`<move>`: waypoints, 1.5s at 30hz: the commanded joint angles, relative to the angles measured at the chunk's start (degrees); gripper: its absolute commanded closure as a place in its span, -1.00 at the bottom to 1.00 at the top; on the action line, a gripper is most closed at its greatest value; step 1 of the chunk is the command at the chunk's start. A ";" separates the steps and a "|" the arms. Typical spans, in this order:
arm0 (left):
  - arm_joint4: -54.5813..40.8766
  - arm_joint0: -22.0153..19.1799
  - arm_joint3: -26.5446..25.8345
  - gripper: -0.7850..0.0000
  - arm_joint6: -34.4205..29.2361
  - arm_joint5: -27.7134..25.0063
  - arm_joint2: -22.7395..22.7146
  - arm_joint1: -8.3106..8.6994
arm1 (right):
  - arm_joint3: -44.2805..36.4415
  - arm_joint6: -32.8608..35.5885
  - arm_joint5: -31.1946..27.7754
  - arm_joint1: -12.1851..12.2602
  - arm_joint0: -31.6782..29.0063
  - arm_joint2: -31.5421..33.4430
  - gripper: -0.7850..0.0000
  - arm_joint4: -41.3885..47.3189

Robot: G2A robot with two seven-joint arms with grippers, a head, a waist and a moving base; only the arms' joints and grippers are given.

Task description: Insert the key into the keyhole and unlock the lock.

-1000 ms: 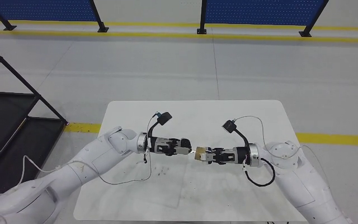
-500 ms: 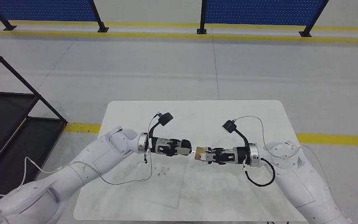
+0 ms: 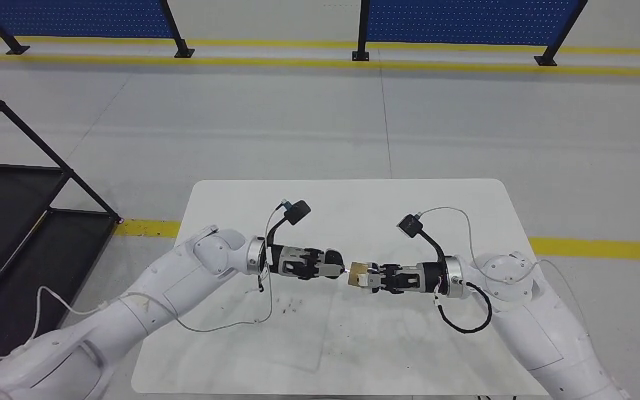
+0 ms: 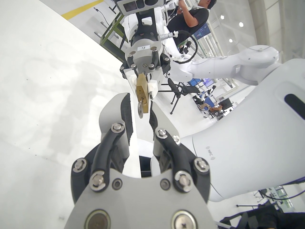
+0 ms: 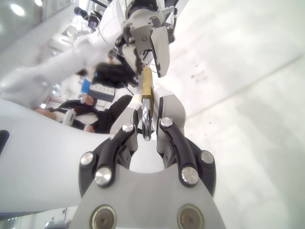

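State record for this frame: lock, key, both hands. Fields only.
lock: brass, held above the table between the two arms
key: in the keyhole, head sticking out
right hand: shut on lock, shackle between its fingers
left hand: open, fingers either side of key head, gaps visible
unlocked: cannot tell

A: The padlock point(image 4: 142, 91)?
B: Small, brass body, silver shackle point(image 5: 146, 117); held off the tabletop point(image 4: 47, 72) in the right gripper's point(image 5: 145, 108) jaws, shackle toward that wrist.
A: And the key point(image 4: 140, 111)?
B: Silver, round-headed; blade in the keyhole at the padlock's other end; head sticking out between the left gripper's point(image 4: 139, 107) parted jaws.
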 commanded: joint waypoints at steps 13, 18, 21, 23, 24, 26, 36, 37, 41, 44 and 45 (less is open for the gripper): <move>1.86 2.80 -2.50 0.55 -0.73 3.79 -3.41 0.47 | 0.00 0.00 0.00 0.00 0.00 0.00 1.00 0.00; 2.11 3.59 -3.20 0.58 -1.01 4.77 -4.57 0.53 | 0.00 0.00 0.00 0.00 0.00 0.00 1.00 0.00; 2.33 4.10 -3.73 0.57 -1.28 5.25 -5.29 0.61 | 0.00 0.00 0.00 0.00 0.00 0.00 1.00 0.00; 2.44 4.49 -4.08 0.58 -1.35 5.48 -5.77 0.65 | 0.00 0.00 0.00 0.00 0.00 0.00 1.00 0.00; 2.51 4.68 -4.24 0.59 -1.39 5.57 -6.00 0.67 | 0.00 0.00 0.00 0.00 0.00 0.00 1.00 0.00; 2.65 5.03 -4.55 0.59 -1.52 5.76 -6.44 0.70 | 0.00 0.00 0.00 0.00 0.00 0.00 1.00 0.00; 3.01 6.38 -5.45 0.80 -2.27 6.63 -8.25 0.64 | 0.00 0.00 0.00 0.00 0.00 0.00 1.00 0.00; 3.05 6.51 -5.51 0.80 -2.33 6.77 -8.40 0.63 | 0.00 0.00 0.00 0.00 0.00 0.00 1.00 0.00; 3.13 7.01 -5.70 0.79 -2.50 7.16 -9.01 0.56 | 0.00 0.00 0.00 0.00 0.00 0.00 1.00 0.00; 3.26 7.35 -5.80 0.83 -2.66 7.76 -9.37 0.48 | 0.00 0.00 0.00 0.00 0.00 0.00 1.00 0.00; 3.18 7.46 -5.82 0.85 -2.73 7.99 -9.42 0.43 | 0.00 0.00 0.00 0.00 0.00 0.00 1.00 0.00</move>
